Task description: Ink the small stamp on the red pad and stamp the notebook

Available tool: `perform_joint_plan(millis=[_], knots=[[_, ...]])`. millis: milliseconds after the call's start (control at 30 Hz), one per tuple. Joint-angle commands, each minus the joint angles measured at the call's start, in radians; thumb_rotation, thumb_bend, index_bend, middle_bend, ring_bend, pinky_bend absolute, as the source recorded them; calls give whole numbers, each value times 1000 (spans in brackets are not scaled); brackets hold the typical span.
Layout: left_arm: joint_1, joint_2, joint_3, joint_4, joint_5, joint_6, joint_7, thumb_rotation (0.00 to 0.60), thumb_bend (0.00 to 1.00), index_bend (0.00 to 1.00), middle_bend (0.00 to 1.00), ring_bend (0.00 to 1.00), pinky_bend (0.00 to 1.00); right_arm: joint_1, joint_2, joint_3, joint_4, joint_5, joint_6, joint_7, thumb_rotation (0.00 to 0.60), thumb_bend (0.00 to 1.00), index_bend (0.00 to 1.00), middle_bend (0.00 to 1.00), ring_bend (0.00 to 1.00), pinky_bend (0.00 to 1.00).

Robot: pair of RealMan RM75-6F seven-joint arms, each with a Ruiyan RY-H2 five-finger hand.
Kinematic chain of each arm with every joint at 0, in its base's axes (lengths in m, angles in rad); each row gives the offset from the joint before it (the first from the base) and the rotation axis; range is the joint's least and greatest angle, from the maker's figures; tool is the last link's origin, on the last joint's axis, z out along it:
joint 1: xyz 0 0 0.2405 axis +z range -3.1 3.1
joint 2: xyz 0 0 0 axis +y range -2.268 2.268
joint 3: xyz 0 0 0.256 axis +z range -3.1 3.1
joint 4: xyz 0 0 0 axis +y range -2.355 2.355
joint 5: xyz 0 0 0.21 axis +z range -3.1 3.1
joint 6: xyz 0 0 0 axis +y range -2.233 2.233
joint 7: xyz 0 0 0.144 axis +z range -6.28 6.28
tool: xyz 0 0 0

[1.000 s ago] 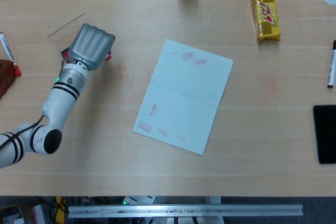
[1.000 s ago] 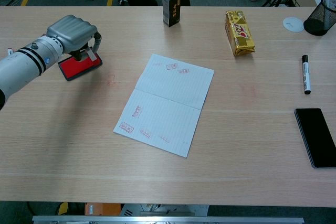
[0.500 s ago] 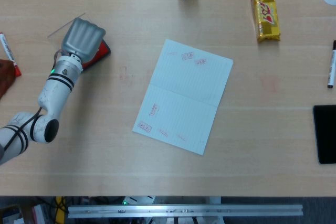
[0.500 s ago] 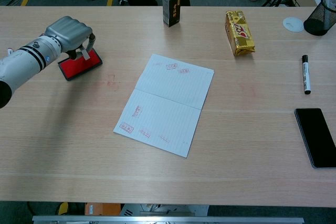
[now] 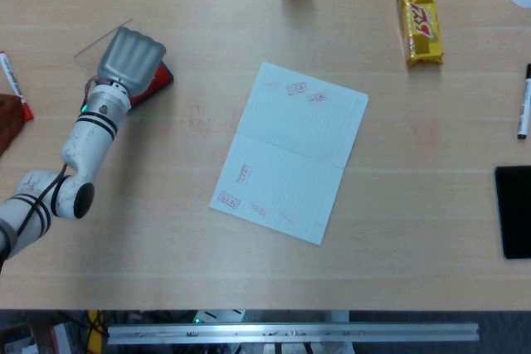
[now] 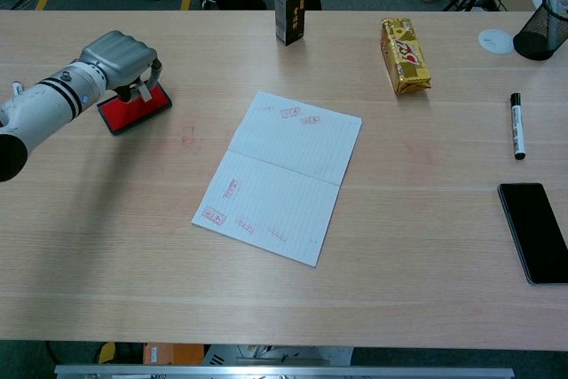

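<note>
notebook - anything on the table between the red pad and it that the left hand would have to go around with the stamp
Nothing visible does. The left hand holds the small stamp over the red pad, and only bare table lies between there and the notebook. The dark box and yellow packet stand further back, off that path.

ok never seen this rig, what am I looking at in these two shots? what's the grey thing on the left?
One table, two cameras on the robot itself: the head view looks down, the chest view looks across. The grey thing is the left robot hand on a jointed arm; the right one is not in view. It holds a small stamp over the red pad; whether the stamp touches the pad is hard to tell. An open notebook with faint red stamp marks lies mid-table. Also there: a dark box, gold snack pack, marker, phone.
</note>
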Motion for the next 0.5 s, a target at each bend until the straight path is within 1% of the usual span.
perform_joint_plan(millis=[33, 367, 500], knots=[[-1, -5, -4, 7, 2, -6, -4, 600, 338, 598, 1000, 1000, 1000, -1, 0, 0, -1, 0, 2, -1, 600, 310, 227, 323, 230, 264], [3, -15, -10, 21, 6, -22, 0, 600, 338, 598, 1000, 1000, 1000, -8, 3, 0, -3, 1, 10, -1, 600, 311, 227, 325, 230, 264], [4, -8, -19, 10, 8, -14, -2, 600, 338, 598, 1000, 1000, 1000, -9, 4, 1, -3, 0, 13, 1, 600, 310, 227, 325, 230, 265]])
